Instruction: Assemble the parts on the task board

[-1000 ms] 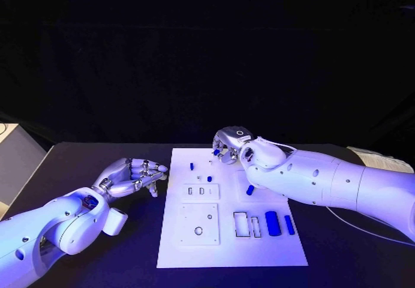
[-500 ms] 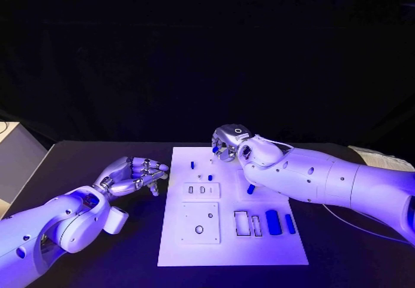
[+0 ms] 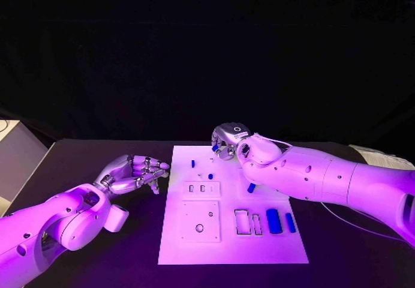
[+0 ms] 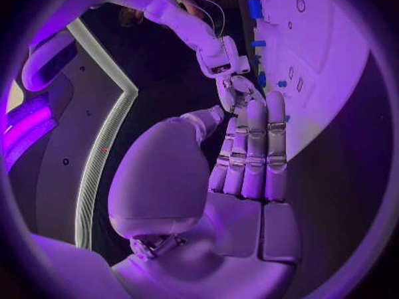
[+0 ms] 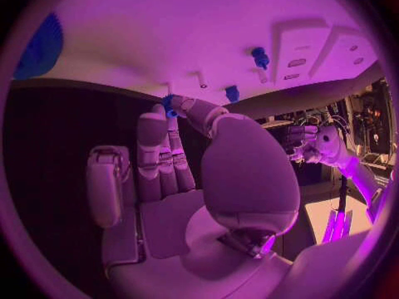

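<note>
The white task board (image 3: 277, 252) lies in the middle of the black table. My right hand (image 3: 227, 140) hovers over its far edge and pinches a small blue part (image 3: 214, 147) at its fingertips; the right wrist view shows that small blue part (image 5: 169, 104) above the board (image 5: 166, 33). Blue pegs (image 3: 193, 163) (image 3: 210, 176) stand in the board's far half. A short blue piece (image 3: 250, 188) and two longer blue cylinders (image 3: 273, 221) lie nearer. My left hand (image 3: 134, 175) hovers left of the board, holding nothing, fingers loosely bent; its fingers (image 4: 253, 153) lie side by side.
Two raised white plates (image 3: 201, 191) (image 3: 200, 223) and rectangular slots (image 3: 247, 223) sit in the board's near half. A pale box (image 3: 13, 156) stands at the table's left edge and a white object (image 3: 372, 157) at its right edge.
My right hand has stayed nearly in place, holding the small blue part. The left hand has stayed in place.
</note>
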### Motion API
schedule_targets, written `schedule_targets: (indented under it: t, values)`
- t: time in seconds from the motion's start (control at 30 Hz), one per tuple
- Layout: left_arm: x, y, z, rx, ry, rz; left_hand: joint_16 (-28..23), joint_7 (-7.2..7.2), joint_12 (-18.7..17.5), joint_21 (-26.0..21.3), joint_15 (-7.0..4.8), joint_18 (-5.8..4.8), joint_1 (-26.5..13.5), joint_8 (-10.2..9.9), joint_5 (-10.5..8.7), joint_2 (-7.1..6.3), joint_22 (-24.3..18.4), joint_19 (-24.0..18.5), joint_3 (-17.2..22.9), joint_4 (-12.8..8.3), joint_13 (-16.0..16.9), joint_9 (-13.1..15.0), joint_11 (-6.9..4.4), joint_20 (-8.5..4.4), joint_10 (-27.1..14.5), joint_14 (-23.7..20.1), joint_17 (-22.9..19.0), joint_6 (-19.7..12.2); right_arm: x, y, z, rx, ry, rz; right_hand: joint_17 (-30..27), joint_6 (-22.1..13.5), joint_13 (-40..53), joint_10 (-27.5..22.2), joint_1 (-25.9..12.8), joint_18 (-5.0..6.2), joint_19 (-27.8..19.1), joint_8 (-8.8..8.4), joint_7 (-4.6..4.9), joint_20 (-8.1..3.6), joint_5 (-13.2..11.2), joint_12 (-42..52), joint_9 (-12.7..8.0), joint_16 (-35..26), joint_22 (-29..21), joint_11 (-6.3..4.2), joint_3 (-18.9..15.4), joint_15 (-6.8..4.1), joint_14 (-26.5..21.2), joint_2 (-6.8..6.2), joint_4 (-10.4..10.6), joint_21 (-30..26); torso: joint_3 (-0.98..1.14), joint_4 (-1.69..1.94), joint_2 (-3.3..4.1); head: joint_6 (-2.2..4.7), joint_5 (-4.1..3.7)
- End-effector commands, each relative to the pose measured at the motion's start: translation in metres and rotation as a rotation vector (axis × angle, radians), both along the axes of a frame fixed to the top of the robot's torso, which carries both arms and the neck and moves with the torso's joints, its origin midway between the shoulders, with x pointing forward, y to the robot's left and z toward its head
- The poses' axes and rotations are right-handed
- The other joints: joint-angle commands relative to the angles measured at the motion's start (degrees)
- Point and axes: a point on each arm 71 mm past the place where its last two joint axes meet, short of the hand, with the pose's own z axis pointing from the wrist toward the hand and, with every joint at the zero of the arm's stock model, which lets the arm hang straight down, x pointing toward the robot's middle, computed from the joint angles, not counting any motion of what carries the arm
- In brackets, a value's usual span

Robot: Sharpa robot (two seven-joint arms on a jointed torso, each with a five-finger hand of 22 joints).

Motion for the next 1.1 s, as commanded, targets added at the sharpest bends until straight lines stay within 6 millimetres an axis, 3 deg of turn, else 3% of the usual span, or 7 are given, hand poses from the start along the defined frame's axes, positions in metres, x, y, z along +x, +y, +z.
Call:
schedule_targets:
  t: [0.03, 0.27, 0.57, 1.1]
  values:
    - [-0.0012, -0.0026, 0.0012, -0.002, -0.002, -0.024, -0.2, -0.03, -0.4, 0.4, -0.04, 0.22, -0.3, -0.4, -0.14, 0.19, 0.1, -0.4, 0.4, -0.1, -0.1, 0.1, 0.0, -0.09, -0.5, -0.4, -0.1, -0.4, 0.0013, 0.0006, -0.0011, -0.024, 0.013, 0.003, 0.1, -0.2, 0.0, 0.5, 0.1, -1.16, 3.9, 0.36, 0.08, -0.3, 0.3, 0.4, 0.4, 0.3, 8.5, -0.56, 0.2, -0.16, 0.1, 0.2, 0.0, 0.3, -0.01, 0.0, 0.1, -0.1, 0.07]
    - [-0.0012, -0.0037, 0.0023, -0.003, -0.005, -0.027, -0.2, -0.03, -0.4, 0.4, -0.04, 0.22, -0.3, -0.4, -0.14, 0.19, 0.1, -0.4, 0.4, -0.1, -0.1, 0.1, 0.0, -0.09, -0.5, -0.4, -0.1, -0.4, 0.0029, 0.0011, -0.0024, -0.034, 0.023, 0.001, -0.1, -0.3, 0.1, 0.4, 0.0, -1.12, 3.8, 0.33, 0.13, -0.27, 0.3, 0.3, 0.5, 0.2, 8.4, -0.51, 0.1, -0.12, 0.0, 0.12, 0.0, 0.2, -0.08, -0.02, 0.11, -0.47, -0.1]
    - [-0.0008, -0.0037, 0.0029, -0.003, -0.007, -0.027, -0.2, -0.03, -0.4, 0.4, -0.04, 0.22, -0.3, -0.4, -0.14, 0.19, 0.1, -0.4, 0.4, -0.1, -0.1, 0.1, 0.0, -0.09, -0.5, -0.4, -0.1, -0.4, 0.0023, 0.0051, -0.0039, -0.04, 0.036, 0.014, -0.2, -0.5, 0.1, 0.3, 0.0, -1.14, 3.9, 0.28, 0.17, -0.24, 0.2, 0.2, 0.5, 0.2, 8.4, -0.47, 0.1, -0.08, 0.0, 0.01, 0.0, 0.2, 0.01, 0.1, 0.14, -0.83, 0.06]
    - [-0.0002, -0.003, 0.0031, -0.003, -0.006, -0.026, -0.2, -0.03, -0.4, 0.4, -0.04, 0.22, -0.3, -0.4, -0.14, 0.19, 0.1, -0.4, 0.4, -0.1, -0.1, 0.1, 0.0, -0.09, -0.5, -0.4, -0.1, -0.4, 0.0038, 0.0032, -0.0039, -0.038, 0.032, 0.008, -0.9, -0.8, 0.2, 0.1, -0.1, -1.06, 3.7, 0.15, 0.26, -0.17, 0.2, 0.0, 0.6, -0.3, 8.1, -0.36, 0.1, 0.01, -0.2, -0.23, 0.0, 0.0, -0.03, -0.07, 0.17, -1.13, 0.16]
